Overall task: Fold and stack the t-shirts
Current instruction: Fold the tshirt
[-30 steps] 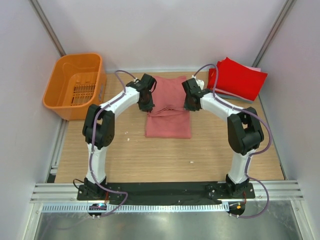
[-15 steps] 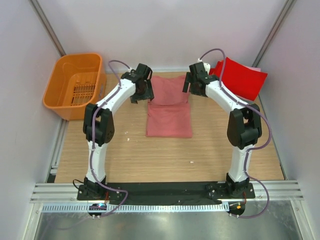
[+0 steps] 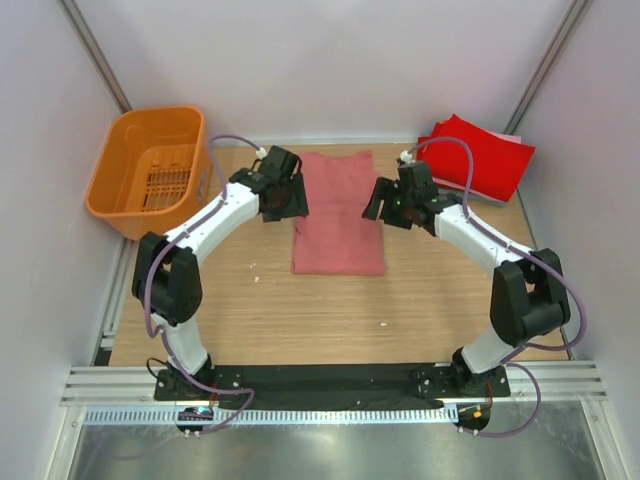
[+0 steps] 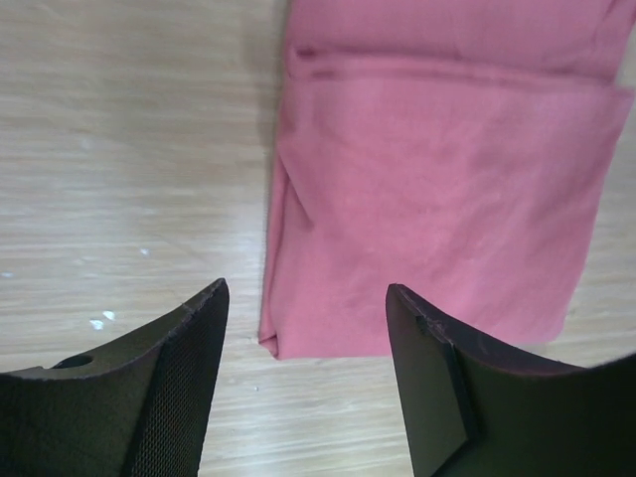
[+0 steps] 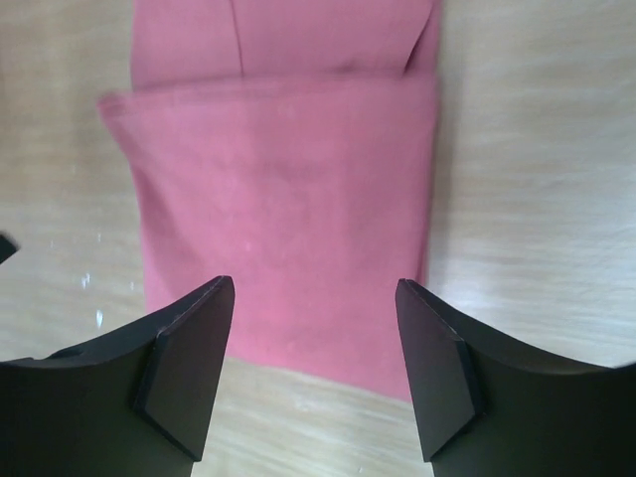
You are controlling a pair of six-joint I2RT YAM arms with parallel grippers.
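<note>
A salmon-pink t-shirt (image 3: 337,212) lies folded into a long rectangle in the middle of the table; it also fills the left wrist view (image 4: 437,189) and the right wrist view (image 5: 288,189), where a nearer layer lies over a farther one. My left gripper (image 3: 285,198) (image 4: 306,298) hovers open at the shirt's left edge with nothing between its fingers. Over the right edge, my right gripper (image 3: 385,205) (image 5: 313,293) is open and empty too. A bright red t-shirt (image 3: 475,155) rests folded at the back right, with a pale cloth edge (image 3: 516,139) showing beneath it.
An orange slotted basket (image 3: 155,170) stands at the back left, on the table's corner. Grey walls close in the back and both sides. Bare wooden table (image 3: 330,320) lies between the pink shirt and the arm bases.
Both grippers opened and let go of the pink shirt, then rose a little. The shirt, bunched a second ago, now lies flat.
</note>
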